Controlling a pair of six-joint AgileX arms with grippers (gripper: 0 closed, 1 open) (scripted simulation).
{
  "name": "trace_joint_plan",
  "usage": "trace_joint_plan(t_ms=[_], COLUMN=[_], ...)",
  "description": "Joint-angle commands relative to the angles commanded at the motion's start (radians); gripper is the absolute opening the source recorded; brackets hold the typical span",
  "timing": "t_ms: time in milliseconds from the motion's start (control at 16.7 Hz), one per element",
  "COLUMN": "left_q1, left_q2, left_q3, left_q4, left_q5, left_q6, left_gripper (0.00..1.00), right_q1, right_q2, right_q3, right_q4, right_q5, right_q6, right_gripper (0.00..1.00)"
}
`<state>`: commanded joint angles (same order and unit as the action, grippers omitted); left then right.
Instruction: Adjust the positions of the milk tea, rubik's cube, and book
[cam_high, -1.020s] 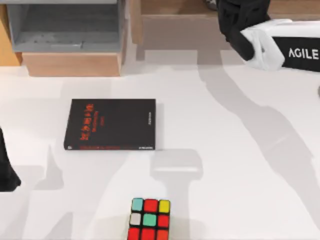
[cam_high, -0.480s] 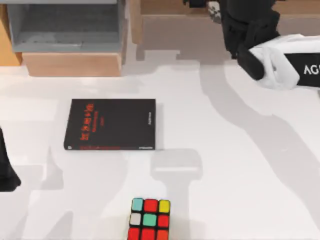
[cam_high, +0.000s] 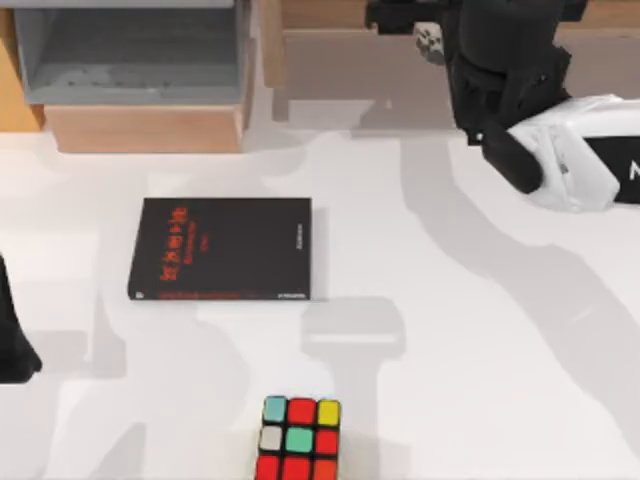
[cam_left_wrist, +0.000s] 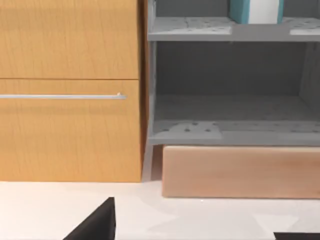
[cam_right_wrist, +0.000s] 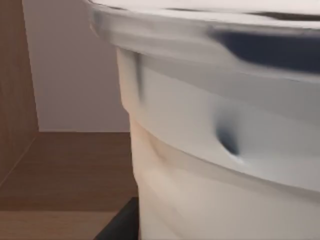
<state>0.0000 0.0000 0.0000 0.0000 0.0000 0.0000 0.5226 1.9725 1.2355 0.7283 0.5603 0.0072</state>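
Note:
The black book with red lettering lies flat left of the table's middle. At the near edge sits the rubik's cube, partly cut off. My right gripper reaches into the wooden compartment at the back right and is shut on the milk tea. In the right wrist view the pale cup with its lid looms very close and tilted. My left gripper is parked at the left edge; the left wrist view shows its fingertips wide apart, holding nothing.
A grey shelf unit stands at the back left above a pale wooden block. A wooden compartment stands at the back centre. Facing the left wrist are a wooden drawer front and a teal-and-white item on the upper shelf.
My right arm has swung its white link to the right. The gripper with the milk tea has come a little toward me out of the back compartment. Book, cube and left arm are still.

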Motion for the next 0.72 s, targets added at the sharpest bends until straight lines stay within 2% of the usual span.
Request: trace_joint_plan(t_ms=[180, 420, 720], left_q1=[0.0, 0.0, 0.0], left_q2=[0.0, 0.0, 0.0], left_q3=[0.0, 0.0, 0.0], left_q4=[0.0, 0.0, 0.0], left_q5=[0.0, 0.0, 0.0], left_q6=[0.0, 0.0, 0.0], left_gripper=[1.0, 1.0, 1.0], right_q1=[0.016, -0.016, -0.277], right_q2=[-0.015, -0.041, -0.024], right_q3=[-0.035, -0.203, -0.458], right_q4=[0.035, 0.203, 0.454], right_q5=[-0.035, -0.213, -0.487], right_q6=[0.005, 0.015, 0.019], right_gripper=[0.0, 0.0, 0.0])
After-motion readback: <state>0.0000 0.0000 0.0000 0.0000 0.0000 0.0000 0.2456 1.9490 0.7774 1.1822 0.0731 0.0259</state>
